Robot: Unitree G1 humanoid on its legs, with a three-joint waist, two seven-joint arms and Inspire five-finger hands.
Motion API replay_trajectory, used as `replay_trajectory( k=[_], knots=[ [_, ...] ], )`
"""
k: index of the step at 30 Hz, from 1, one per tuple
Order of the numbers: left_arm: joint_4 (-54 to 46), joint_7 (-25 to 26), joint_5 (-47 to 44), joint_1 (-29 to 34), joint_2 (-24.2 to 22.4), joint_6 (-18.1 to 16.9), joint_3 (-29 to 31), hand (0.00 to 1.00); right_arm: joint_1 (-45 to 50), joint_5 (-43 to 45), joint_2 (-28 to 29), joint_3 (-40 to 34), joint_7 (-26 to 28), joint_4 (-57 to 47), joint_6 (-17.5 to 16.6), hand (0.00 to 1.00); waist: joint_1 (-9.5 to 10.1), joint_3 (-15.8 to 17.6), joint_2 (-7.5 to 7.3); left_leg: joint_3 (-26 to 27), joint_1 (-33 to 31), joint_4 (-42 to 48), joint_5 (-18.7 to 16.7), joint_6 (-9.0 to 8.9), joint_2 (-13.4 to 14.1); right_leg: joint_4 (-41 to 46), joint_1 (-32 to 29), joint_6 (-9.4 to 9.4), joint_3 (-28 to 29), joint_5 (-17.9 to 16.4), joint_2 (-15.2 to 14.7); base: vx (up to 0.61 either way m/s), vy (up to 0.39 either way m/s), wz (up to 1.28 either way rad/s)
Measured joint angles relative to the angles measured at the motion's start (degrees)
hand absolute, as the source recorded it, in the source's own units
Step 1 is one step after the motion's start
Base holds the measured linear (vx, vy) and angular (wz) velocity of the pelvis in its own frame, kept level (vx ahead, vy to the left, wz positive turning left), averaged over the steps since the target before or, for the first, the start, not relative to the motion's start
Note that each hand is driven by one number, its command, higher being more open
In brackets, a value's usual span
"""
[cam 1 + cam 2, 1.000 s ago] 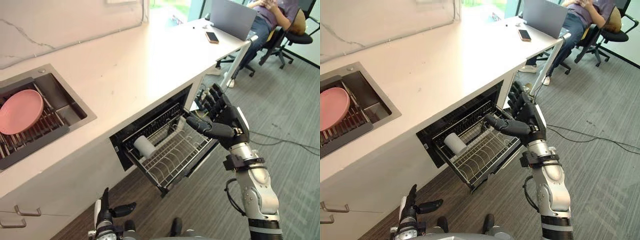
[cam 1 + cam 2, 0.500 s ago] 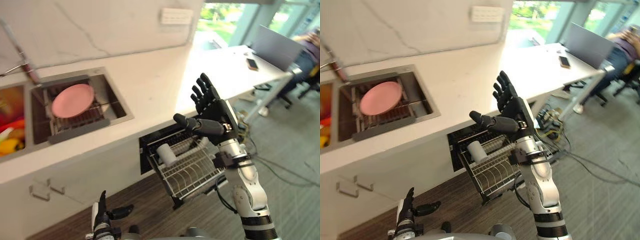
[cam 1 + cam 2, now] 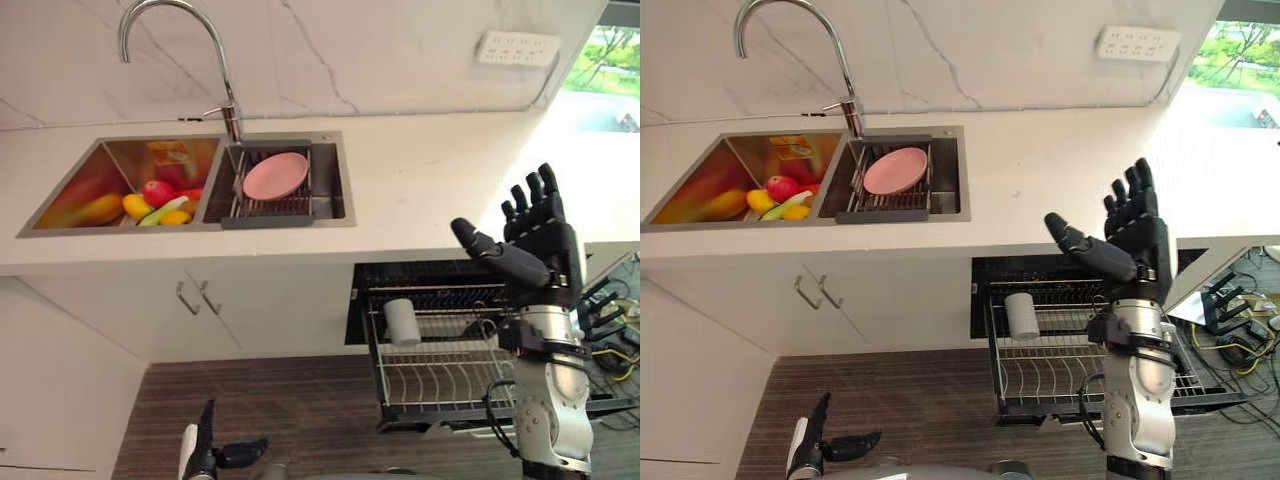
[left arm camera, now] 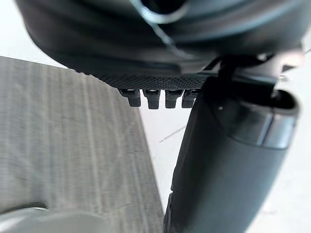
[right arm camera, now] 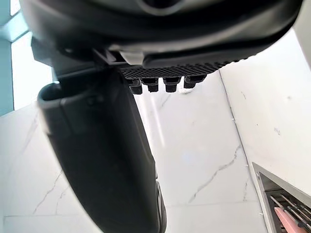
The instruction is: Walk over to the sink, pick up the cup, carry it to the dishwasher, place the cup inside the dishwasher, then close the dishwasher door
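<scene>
- A double stainless-steel sink (image 3: 328, 170) is set into the white stone worktop (image 3: 430, 190), under a tall curved chrome tap (image 3: 215, 60).
- Its left basin holds fruit: a red apple (image 3: 157, 192), small yellow fruits (image 3: 137, 206) and a long orange-yellow piece (image 3: 95, 209). A pale green item beside them is too small to identify.
- Its right basin holds a dark wire draining rack (image 3: 270, 208), with a round pink plate (image 3: 276, 175) leaning on it.
- Below the worktop's front edge the black built-in dishwasher (image 3: 420, 275) stands open, its wire dish basket (image 3: 450, 375) pulled out over the wood-look floor.
- The pale cylindrical cup (image 3: 402, 322) sits in the left end of that basket, apart from both hands.
- The right robot hand (image 3: 540, 245) is raised above the basket's right part, in front of the worktop edge. Its fingers are straight, spread and pointing up, its thumb stretched out to the side, and it holds nothing.
- The left robot hand (image 3: 205, 455) hangs low over the floor in front of the white cabinet doors. Its fingers are straight, its thumb is out, and it is empty.
- A white multi-socket plate (image 3: 518, 47) is fixed to the marbled wall above the worktop.
- The right arm covers part of the basket's right side, and the dishwasher's door cannot be made out clearly.
- The basket's far right end is partly in view beyond the right arm.
</scene>
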Motion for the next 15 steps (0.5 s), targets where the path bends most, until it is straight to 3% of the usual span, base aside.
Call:
replay_trajectory(
  k=[2,4,7,8,15],
  knots=[
    [0.3,-1.1,0.6,-0.3,1.5,-0.2,-1.0,1.00,-0.1,-0.5,1.3,0.9,-0.7,-0.5,1.1,1.00,0.07,-0.8,-2.12,-0.7,2.0,-6.9,4.2,0.63,-2.6,-3.3,0.8,1.18,-0.4,2.5,-1.7,-0.08,0.164,0.32],
    [0.6,-1.8,0.9,-0.7,2.1,-0.2,-2.3,1.00,-0.1,-1.1,1.2,0.9,-1.1,-2.2,1.3,1.00,-0.16,-1.0,-2.47,-2.5,2.7,-8.9,5.8,1.70,-4.4,-4.9,2.2,1.55,-1.0,3.3,-2.8,-0.04,0.131,0.47],
    [1.6,-2.1,0.9,-0.9,2.3,-0.3,-2.8,1.00,-0.2,-1.1,1.2,0.8,-1.3,-3.1,1.3,1.00,-0.77,-1.7,-2.35,-4.2,3.1,-10.9,7.2,2.72,-6.0,-5.4,2.9,1.49,-0.6,3.3,-4.1,-0.02,0.099,0.38],
    [4.1,-3.5,-0.9,-2.0,3.1,-0.4,-4.9,1.00,-0.2,-2.7,1.2,0.8,0.6,-1.2,2.9,1.00,-1.46,-2.7,-1.71,-2.7,5.6,-13.5,8.1,2.09,-5.4,-6.2,3.7,2.12,3.2,3.7,-3.1,0.00,0.000,0.07],
    [5.5,-5.3,-3.8,-2.3,3.1,-0.2,-4.6,1.00,-0.2,-2.8,1.2,0.8,1.0,-1.2,2.9,1.00,-1.52,-2.7,-1.71,-2.6,5.5,-13.5,8.1,2.09,-5.4,-6.5,3.6,2.19,3.4,3.7,-3.0,0.00,0.000,0.00]
  ],
)
